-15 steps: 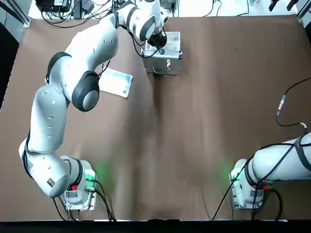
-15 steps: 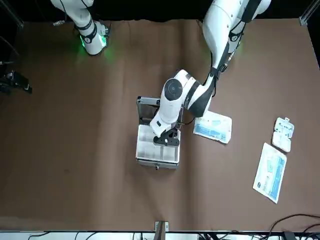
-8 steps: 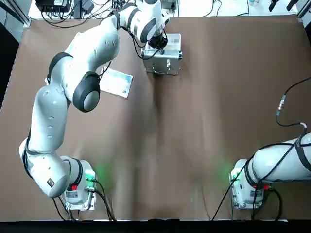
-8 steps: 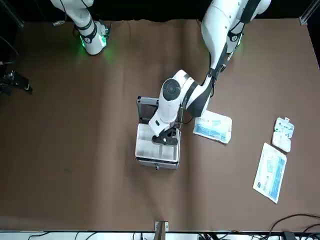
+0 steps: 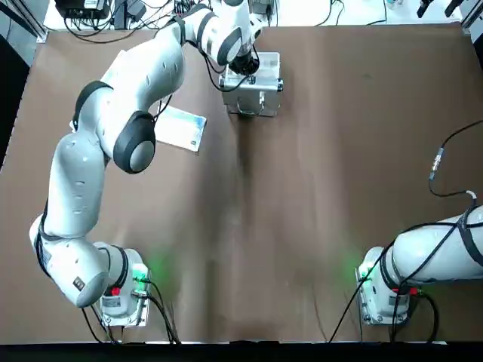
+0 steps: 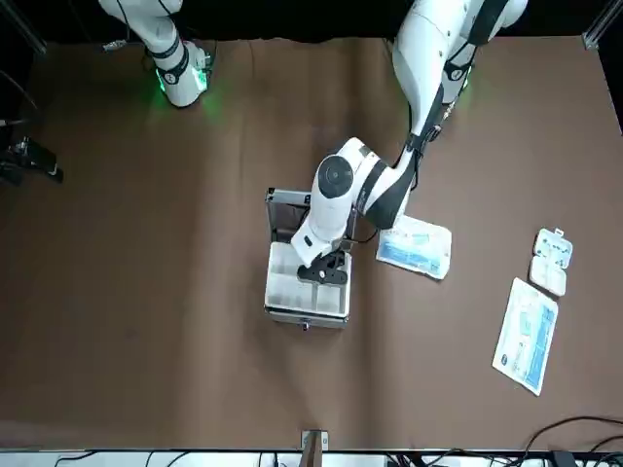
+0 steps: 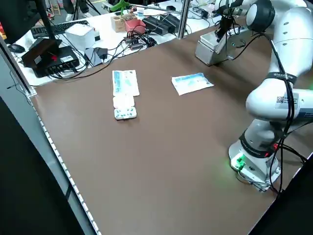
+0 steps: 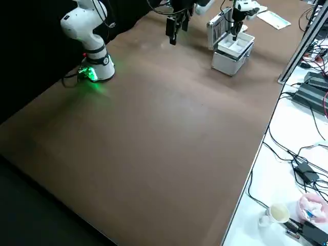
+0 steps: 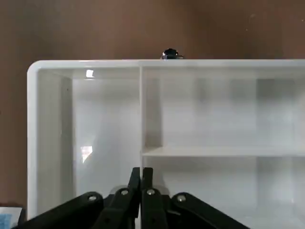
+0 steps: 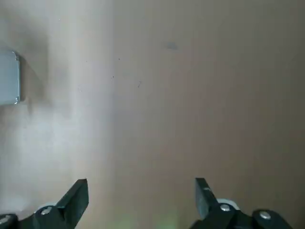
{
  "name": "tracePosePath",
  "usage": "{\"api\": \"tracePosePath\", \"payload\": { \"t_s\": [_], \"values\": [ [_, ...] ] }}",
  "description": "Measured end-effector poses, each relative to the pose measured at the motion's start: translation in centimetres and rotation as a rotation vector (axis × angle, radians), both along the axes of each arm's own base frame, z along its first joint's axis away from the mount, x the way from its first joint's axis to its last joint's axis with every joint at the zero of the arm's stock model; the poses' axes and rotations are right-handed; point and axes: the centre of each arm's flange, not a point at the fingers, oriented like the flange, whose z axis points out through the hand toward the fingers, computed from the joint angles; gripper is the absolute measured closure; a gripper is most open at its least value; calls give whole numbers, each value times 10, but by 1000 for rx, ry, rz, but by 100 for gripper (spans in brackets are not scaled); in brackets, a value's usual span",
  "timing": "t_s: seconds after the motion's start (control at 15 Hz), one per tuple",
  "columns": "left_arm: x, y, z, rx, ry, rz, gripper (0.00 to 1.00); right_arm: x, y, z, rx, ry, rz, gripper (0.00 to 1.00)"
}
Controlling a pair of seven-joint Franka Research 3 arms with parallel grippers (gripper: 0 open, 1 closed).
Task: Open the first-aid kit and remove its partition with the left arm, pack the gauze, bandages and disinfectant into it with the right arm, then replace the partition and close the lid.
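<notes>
Left wrist view gives me the clearest read: the left gripper (image 9: 141,183) has its fingers pressed together, tips touching at the near wall of the partition (image 9: 167,109). Whether a thin edge of that wall is caught between them I cannot tell. The partition sits directly beyond the fingertips, seated in the first-aid kit (image 6: 307,292), whose lid (image 8: 216,28) stands upright behind the gripper.

From the front view, my left arm (image 6: 375,190) reaches down over the open case, with a flat packet (image 6: 415,246) just beside it on the table (image 6: 146,292). Two more packs (image 6: 527,336) lie well apart from the gripper, farther out.

My judgement: the step in hand is lifting the insert out. To do it well I would confirm a firm pinch on the wall before rising, then draw straight up, keeping the tray level so it does not bind on the case walls or drag the whole kit along.

The right gripper (image 10: 141,198) hangs spread wide over bare table, idle, nothing between its fingers.
</notes>
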Motion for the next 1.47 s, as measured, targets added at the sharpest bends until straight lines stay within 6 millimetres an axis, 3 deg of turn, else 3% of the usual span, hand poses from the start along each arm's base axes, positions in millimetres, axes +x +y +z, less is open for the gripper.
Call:
{"api": "tracePosePath", "payload": {
  "t_s": [0.87,1.47],
  "values": [
    [0,0,-1,23,-17,-41,97,0,0,0,0,1,1,1],
    [-1,0,-13,32,-5,-42,97,0,0,0,0,3,2,1]
  ]
}}
